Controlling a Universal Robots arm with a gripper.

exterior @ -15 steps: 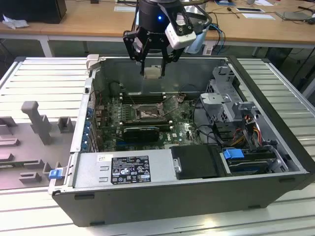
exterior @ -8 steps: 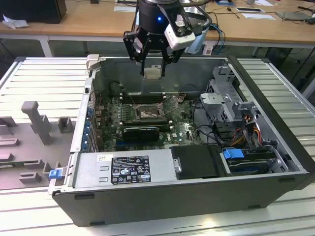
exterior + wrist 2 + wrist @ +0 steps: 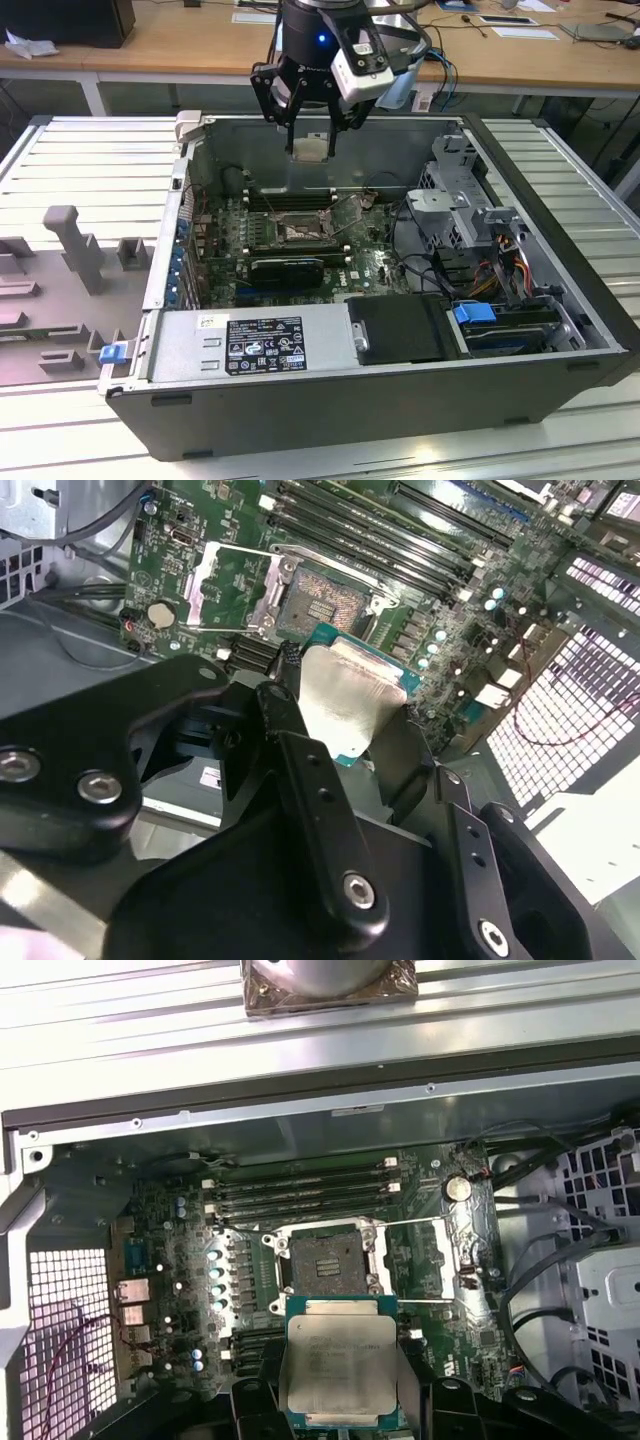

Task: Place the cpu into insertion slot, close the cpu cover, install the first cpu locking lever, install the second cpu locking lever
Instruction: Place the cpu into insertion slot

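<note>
1. Claw (image 3: pixel 310 146): set wide on the cpu (image 3: pixel 311 149), pinching it by two opposite edges, pale metal face outward in both wrist views.
2. Hangs over the open computer case (image 3: pixel 520 395), near its back wall, with the chip well above the motherboard and touching nothing else.
3. Judged light, thin and stiff. Smooth lid likely slippery, underside contacts likely delicate, so best taken by the edges as here, never by the flat faces.
4. On the exterior view's clock face, at six o'clock from the claw: the insertion slot (image 3: pixel 297 232), bare, brownish pin field exposed in the first wrist view. Pins probably easy to bend, so a tilted or dragged set-down looks risky.
5. Beside the socket: the cpu cover (image 3: pixel 196 588), swung open and lying flat on the board, clear of the opening.
6. At twelve o'clock from the slot: the long memory slots (image 3: pixel 288 200), just beside it. At six o'clock: a long black card (image 3: pixel 287 268), near.
7. At three o'clock: loose cables (image 3: pixel 400 225) and a metal drive cage (image 3: pixel 450 200), apart from the socket and not across it.
8. At six o'clock beyond the card: the power supply (image 3: pixel 250 340).
9. Outside the case, at nine o'clock on the slatted tabletop (image 3: pixel 90 150): a grey fixture (image 3: pixel 75 245), well apart.
</note>
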